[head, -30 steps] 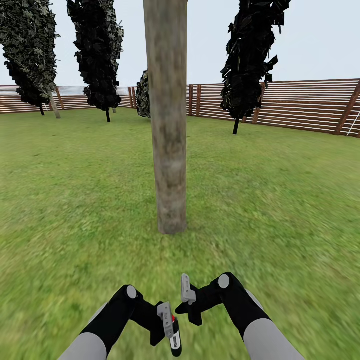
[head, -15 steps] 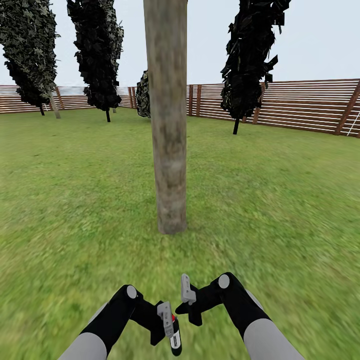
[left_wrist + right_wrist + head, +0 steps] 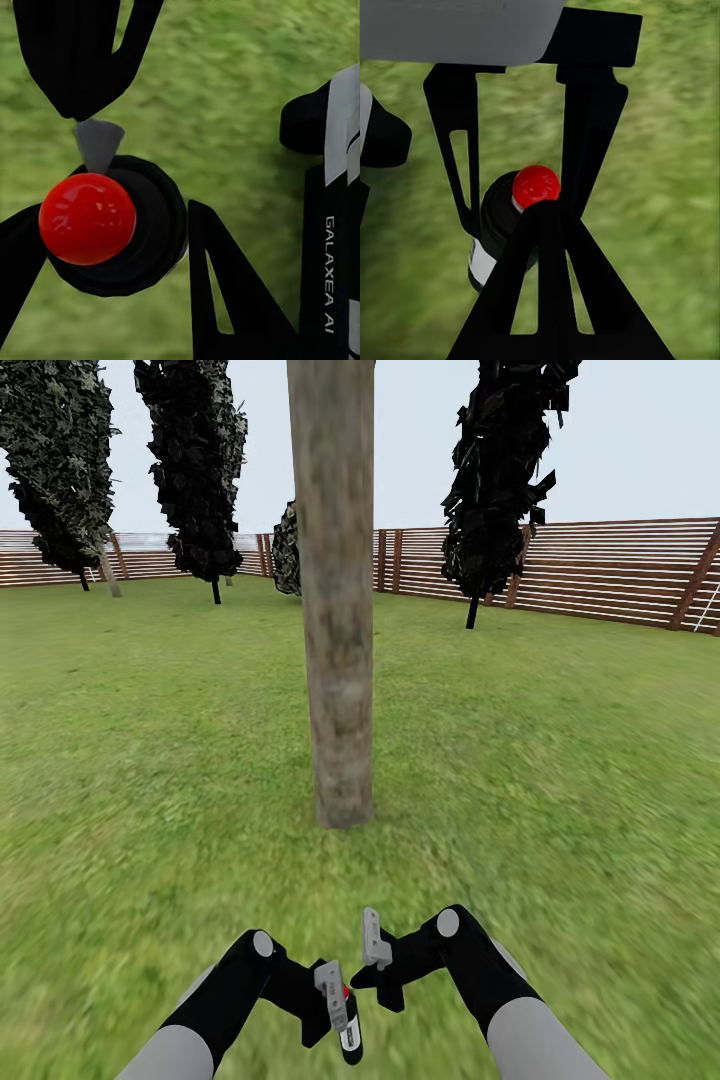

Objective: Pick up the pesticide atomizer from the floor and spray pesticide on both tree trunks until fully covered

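— Left hand (image 3: 338, 1012), from the head camera: it grips the pesticide atomizer (image 3: 349, 1032) low over the lawn (image 3: 150, 760); the tree trunk (image 3: 338, 610) stands straight ahead.
— And the right hand (image 3: 375, 950)?
— Empty, close beside it; how wide it gapes I can't tell.
— Left wrist?
— Fingers (image 3: 232, 300) clamp the atomizer below its red cap (image 3: 88, 218).
— Right wrist?
— Bottle (image 3: 506, 225) seen beyond its fingertips, untouched.

The head camera looks forward and down across the lawn (image 3: 150, 760) toward a trunk (image 3: 338, 610), while both wrist cameras look closely down at the same red-capped atomizer (image 3: 88, 219).
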